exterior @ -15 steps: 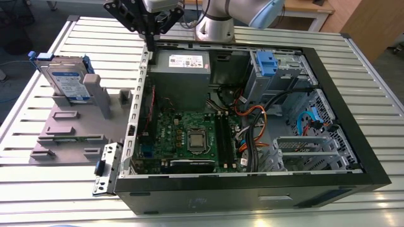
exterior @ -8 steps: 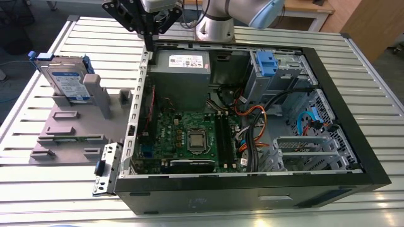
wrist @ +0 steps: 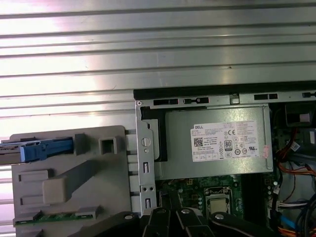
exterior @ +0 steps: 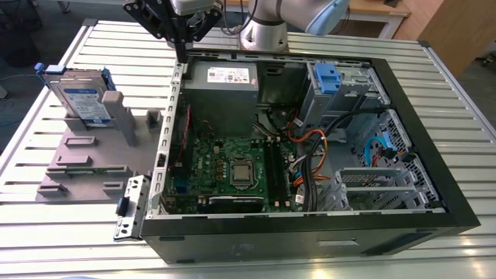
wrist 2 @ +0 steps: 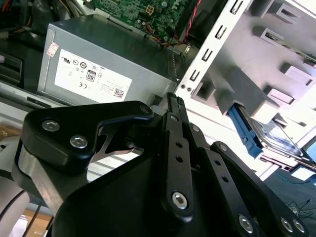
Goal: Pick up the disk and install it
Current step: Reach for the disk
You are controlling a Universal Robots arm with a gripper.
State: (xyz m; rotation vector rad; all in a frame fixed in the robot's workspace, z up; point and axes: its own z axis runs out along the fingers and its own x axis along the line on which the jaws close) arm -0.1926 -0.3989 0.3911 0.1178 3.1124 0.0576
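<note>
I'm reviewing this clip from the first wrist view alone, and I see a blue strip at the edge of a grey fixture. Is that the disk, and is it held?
Observer: Yes, it's the disk, but it isn't held. The exterior view shows the whole disk standing on edge in the grey fixture, on the exterior view's left of the computer case, with nothing gripping it.
Reviewer: Where are the jaws?
Observer: The gripper hangs over the case's edge beside the power supply, jaws shut and empty, apart from the disk.
Reviewer: What is at the case's other end?
Observer: A blue latch piece sits on the metal cage on the exterior view's right.
</note>
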